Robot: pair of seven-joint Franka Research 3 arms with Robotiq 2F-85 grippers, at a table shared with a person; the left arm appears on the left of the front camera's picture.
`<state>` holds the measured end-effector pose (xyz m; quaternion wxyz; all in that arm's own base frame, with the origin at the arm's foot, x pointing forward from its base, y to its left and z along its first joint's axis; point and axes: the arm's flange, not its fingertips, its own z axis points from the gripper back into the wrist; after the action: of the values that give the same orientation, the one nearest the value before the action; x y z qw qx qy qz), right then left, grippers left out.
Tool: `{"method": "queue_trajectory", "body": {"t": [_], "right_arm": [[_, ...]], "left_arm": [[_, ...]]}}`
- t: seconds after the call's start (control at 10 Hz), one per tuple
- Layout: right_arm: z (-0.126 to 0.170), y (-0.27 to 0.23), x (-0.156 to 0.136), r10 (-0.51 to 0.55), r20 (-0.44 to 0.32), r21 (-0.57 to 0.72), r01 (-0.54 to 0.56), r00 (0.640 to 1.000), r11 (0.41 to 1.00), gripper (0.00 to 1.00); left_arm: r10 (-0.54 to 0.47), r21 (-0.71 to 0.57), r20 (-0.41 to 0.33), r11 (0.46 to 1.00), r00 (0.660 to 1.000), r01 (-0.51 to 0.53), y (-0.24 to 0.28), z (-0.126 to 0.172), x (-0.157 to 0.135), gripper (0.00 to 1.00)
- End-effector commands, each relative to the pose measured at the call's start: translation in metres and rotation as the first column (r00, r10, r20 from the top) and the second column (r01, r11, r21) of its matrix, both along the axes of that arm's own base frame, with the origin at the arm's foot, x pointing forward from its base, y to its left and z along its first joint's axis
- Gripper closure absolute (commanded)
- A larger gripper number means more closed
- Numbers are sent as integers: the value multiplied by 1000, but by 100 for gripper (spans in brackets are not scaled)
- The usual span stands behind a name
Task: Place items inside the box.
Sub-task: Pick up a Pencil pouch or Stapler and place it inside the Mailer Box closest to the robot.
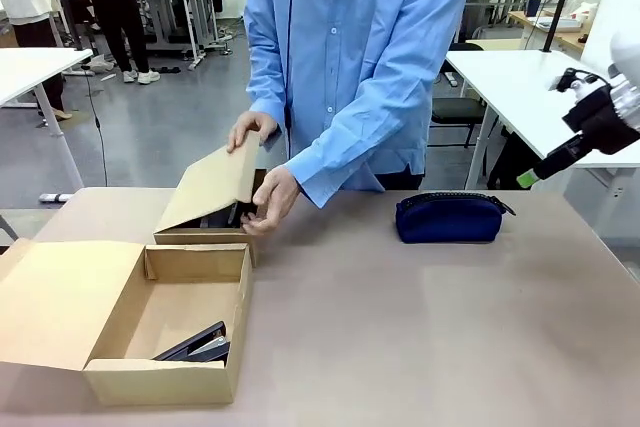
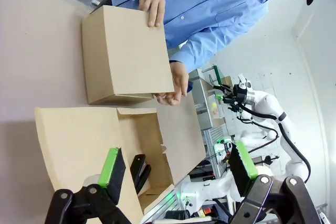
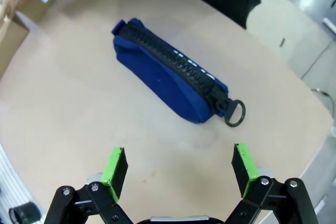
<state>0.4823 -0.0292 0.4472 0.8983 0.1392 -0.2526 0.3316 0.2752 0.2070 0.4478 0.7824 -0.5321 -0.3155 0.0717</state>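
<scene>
- Lying zip-up on the tabletop [image 1: 400,327], the navy blue zip pouch [image 1: 450,217] sits toward the far side, right of the middle.
- We see the black stapler [image 1: 195,345] inside the open box [image 1: 160,382] at the near left.
- Our right gripper [image 3: 178,161] hangs to the right of the pouch, jaws wide apart, holding nothing.
- Our left gripper [image 2: 177,166] hovers short of the open box, likewise wide and empty.
- A person [image 1: 350,47] holds a second box [image 1: 212,187], one hand [image 1: 250,129] on its tilted lid.

I saw bare table [image 1: 420,327] wide open between the blue pouch [image 1: 450,219] and the open box [image 1: 165,383], the box mouth unblocked from above, a stapler [image 1: 197,343] filling its near corner, a person's hand [image 1: 270,197] and a second box [image 1: 205,187] crowding the space just behind it
</scene>
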Motion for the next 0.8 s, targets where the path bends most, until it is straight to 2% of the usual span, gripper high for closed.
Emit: {"method": "queue_trajectory", "body": {"t": [0.0,0.1,0.2,0.3,0.5,0.6,0.7], "right_arm": [[-3,-16,3,43,26,40,-44,999,998,0],[-5,-18,2,73,42,41,-75,996,996,0],[-10,-13,10,200,110,16,-203,974,979,0],[-24,-2,27,336,81,-52,-333,938,941,0],[-45,15,61,410,30,-88,-406,912,910,0],[-50,19,70,399,2,-120,-396,917,911,0],[-48,19,69,415,43,-103,-409,909,907,0]], "left_arm": [[1,-13,33,1000,999,-1,-4,-1,-2,0],[1,-13,33,1000,999,-1,-4,-1,-2,0],[1,-13,33,1000,999,-1,-4,-1,-2,0],[1,-13,33,1000,999,-1,-4,-1,-2,0],[1,-13,33,1000,999,-1,-4,-1,-2,0],[1,-13,33,1000,999,-1,-4,-1,-2,0],[1,-13,33,1000,999,-1,-4,-1,-2,0]]}}
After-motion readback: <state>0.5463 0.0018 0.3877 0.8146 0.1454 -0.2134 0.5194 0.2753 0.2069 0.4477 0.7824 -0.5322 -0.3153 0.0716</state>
